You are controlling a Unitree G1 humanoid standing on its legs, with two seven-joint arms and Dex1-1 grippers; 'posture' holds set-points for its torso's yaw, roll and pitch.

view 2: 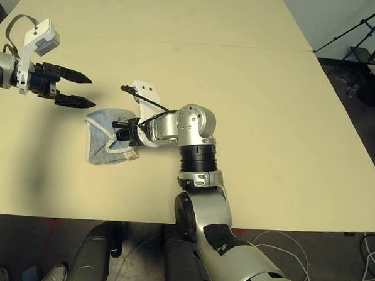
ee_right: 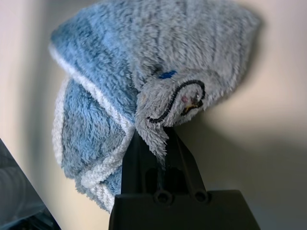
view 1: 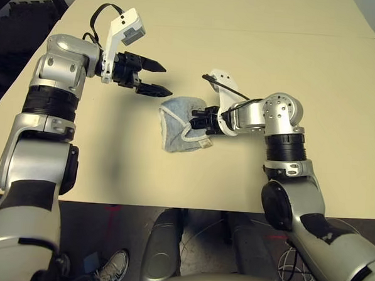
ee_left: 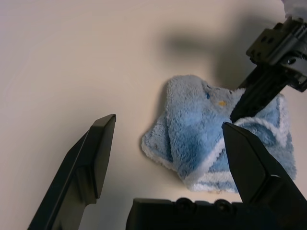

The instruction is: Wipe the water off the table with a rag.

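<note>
Right tool pinching crumpled rag at centre of frame, on bench. Left tool spread wide, hovering upper left, just beside rag.

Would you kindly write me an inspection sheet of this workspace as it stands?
Surface: pale beige table, faint seam across the far part.
Job's things: blue rag bunched on the table; water droplets not made out.
Clutter: nothing seen.
Grippers: right end effector shut on a fold of the rag; left end effector open, beside the rag's far edge, apart from it.
Cables: black cable looped over the right wrist; loose cables on the floor.
Surroundings: tripod on the right, shoe under the table edge.
</note>
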